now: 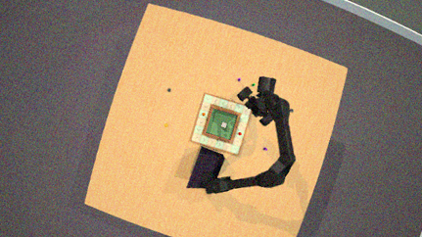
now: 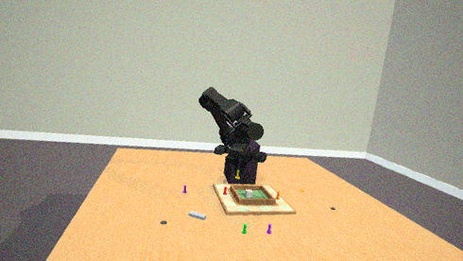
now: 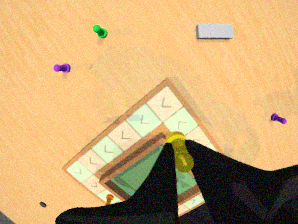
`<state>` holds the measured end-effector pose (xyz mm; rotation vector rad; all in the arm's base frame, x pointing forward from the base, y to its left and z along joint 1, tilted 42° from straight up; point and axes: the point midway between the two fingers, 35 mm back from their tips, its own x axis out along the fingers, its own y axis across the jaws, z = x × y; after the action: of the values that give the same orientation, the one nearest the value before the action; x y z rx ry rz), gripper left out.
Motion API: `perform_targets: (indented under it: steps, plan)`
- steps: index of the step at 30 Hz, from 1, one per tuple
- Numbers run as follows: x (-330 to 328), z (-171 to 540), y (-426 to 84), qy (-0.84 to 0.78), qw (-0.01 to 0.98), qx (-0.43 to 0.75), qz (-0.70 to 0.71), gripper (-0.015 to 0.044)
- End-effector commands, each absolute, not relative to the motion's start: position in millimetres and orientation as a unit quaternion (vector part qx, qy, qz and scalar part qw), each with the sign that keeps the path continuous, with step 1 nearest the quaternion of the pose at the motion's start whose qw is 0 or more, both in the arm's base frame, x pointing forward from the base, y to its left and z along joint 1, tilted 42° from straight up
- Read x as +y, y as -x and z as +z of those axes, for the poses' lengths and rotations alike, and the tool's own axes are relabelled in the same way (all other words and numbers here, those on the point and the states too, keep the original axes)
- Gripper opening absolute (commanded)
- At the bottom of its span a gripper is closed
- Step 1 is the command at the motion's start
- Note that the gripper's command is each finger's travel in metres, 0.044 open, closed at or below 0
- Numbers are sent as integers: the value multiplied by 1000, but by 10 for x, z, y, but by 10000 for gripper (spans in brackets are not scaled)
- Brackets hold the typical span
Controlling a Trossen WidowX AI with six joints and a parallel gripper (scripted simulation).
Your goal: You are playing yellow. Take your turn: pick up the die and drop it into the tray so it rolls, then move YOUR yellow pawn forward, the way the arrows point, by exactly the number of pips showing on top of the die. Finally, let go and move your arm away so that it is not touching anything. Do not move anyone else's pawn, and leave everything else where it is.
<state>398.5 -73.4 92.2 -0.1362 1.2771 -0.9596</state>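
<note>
Seen from above: black gripper (image 1: 252, 101) hanging at the game board's (image 1: 221, 124) edge, green tray (image 1: 222, 122) with white die (image 1: 223, 125) just beside it, a red pawn (image 1: 240, 133) near, a green pawn (image 1: 253, 85) and two purple pawns (image 1: 239, 79) close around it, wooden table (image 1: 157, 180) beneath.

The black arm (image 2: 231, 118) rises from its base and folds at the elbow, with the wrist pointing down. The claw (image 3: 178, 152) hangs raised above the tabletop, its two dark fingers pinched narrow on the yellow pawn (image 3: 180, 151).
</note>
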Motion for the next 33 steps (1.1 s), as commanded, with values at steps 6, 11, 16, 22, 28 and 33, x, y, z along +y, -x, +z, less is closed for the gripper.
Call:
perform_targets:
  steps: [6, 11, 16, 22, 28, 33]
  plan:
    - [-504, 517, -4047, 56, 692, 576, -431, 0]
    - [-312, 129, -4070, 56, 693, 576, -430, 0]
    - [-134, -243, -4048, 55, 693, 576, -430, 0]
    - [56, -690, -3969, 56, 692, 576, -431, 0]
    - [98, -796, -3941, 56, 692, 576, -431, 0]
    - [-11, -919, -3939, 56, 692, 576, -431, 0]
